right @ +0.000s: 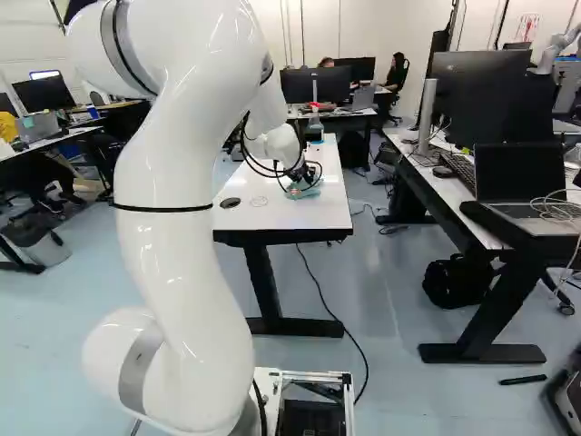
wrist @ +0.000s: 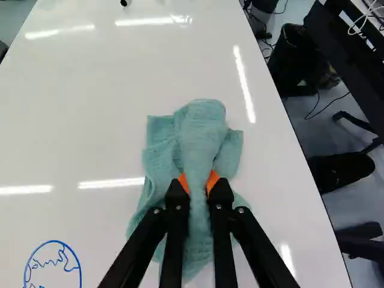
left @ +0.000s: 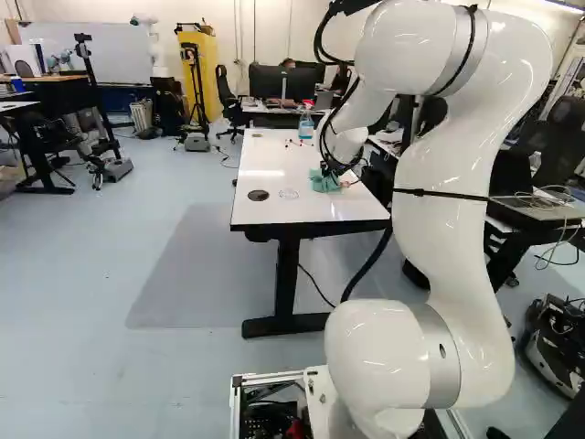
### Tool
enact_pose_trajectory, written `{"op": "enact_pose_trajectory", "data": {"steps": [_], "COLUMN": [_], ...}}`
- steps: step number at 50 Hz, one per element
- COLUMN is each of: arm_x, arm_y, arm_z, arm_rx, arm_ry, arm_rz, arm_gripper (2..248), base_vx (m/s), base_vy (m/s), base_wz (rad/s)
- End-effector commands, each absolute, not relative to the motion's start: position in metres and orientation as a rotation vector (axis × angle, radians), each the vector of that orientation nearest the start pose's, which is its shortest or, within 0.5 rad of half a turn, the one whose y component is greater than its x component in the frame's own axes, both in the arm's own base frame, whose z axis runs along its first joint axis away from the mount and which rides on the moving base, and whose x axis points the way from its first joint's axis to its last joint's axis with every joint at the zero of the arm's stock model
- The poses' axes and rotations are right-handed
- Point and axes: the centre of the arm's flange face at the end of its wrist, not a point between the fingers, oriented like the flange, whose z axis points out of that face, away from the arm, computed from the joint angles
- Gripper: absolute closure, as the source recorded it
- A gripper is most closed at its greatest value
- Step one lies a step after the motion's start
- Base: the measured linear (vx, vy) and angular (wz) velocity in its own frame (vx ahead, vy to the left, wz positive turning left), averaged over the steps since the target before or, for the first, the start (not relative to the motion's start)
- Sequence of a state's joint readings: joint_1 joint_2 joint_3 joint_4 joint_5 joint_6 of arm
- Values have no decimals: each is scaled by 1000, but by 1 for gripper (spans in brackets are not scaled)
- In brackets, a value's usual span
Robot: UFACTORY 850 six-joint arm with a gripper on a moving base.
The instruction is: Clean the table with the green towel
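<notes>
"Fingers (wrist: 176,225) holding anything?"

"Yes: the gripper (right: 297,173) pinches a fold of towel (wrist: 204,135) between both pads (wrist: 213,181)."

"Towel where?"

"On the table (left: 270,169), nearer its right edge in the base views. Left of it, a blue drawing (wrist: 57,262), then a disc (left: 259,195); bottle (left: 305,126) toward the far edge."

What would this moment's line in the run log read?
fingers: shut on green towel | towel: bunched on white table | blue drawing: not wiped off
</notes>
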State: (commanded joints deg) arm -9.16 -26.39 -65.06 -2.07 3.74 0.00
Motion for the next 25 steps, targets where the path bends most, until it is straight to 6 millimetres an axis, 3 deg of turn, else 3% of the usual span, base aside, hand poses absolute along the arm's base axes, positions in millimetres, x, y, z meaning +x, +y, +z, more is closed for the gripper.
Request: {"op": "enact_pose_trajectory", "data": {"steps": [25], "arm_x": [618], "arm_y": [-97], "arm_z": [407], "arm_rx": [-2985], "arm_ry": [179], "arm_rz": [-1165], "arm_gripper": [203], "base_vx": [0], "base_vy": [0], "base_wz": [0]}}
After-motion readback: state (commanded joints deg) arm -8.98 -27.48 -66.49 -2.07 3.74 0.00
